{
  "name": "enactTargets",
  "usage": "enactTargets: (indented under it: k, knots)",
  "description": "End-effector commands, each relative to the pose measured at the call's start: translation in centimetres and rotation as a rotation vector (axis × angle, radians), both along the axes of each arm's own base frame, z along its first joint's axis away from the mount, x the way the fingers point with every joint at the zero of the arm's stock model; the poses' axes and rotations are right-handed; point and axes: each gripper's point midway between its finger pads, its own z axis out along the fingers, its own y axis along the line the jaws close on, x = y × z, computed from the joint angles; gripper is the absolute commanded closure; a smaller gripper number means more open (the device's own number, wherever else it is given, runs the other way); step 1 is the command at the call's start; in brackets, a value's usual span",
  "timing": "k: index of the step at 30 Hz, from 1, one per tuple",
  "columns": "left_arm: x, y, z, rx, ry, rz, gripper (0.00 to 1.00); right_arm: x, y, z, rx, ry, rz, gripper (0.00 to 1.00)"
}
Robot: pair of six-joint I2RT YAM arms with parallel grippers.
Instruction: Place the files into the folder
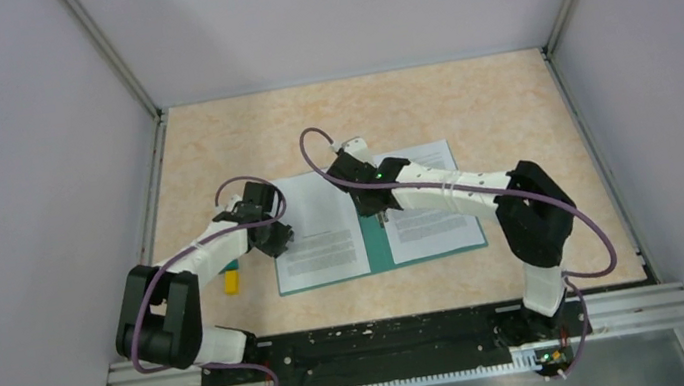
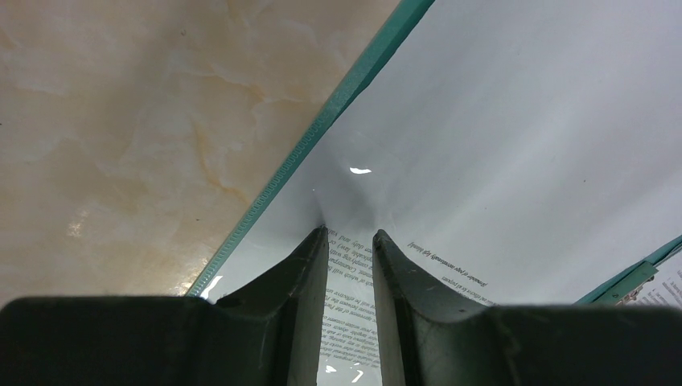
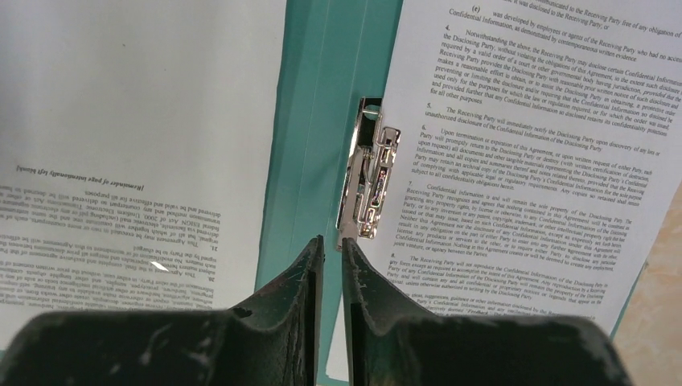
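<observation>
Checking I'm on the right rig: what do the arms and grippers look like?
Both the left arm and right arm have white links with bulky black joint blocks. A purple cable loops along each. A small green light glows near the right wrist. The left gripper and right gripper each have two matte black, tapered fingers; the right pair is scuffed.

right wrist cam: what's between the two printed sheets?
A bare strip of the teal folder and its metal fastener, shown in the right wrist view. The right gripper sits at the fastener's near end.
</observation>
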Motion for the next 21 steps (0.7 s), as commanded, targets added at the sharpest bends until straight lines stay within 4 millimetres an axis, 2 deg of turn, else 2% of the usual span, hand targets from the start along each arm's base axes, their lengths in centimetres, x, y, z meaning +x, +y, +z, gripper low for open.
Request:
enactTargets:
  k: [1,7,21]
  knots:
    - [-1.0,1.5,-1.9,0.072,0.057,0.012,0.67,0.6,0.6,1.4,-0.036,-0.037,0.013,0.86]
    - [-1.0,1.5,-2.0,0.070,0.059,0.012,0.67,0.7,0.6,0.5,-0.066,-0.024,0.020,0.88]
    - [-1.3,1.7,-2.5,0.065,0.071,0.019,0.67,0.7,0.6,-0.1,-0.112,-0.020,0.030,0.91]
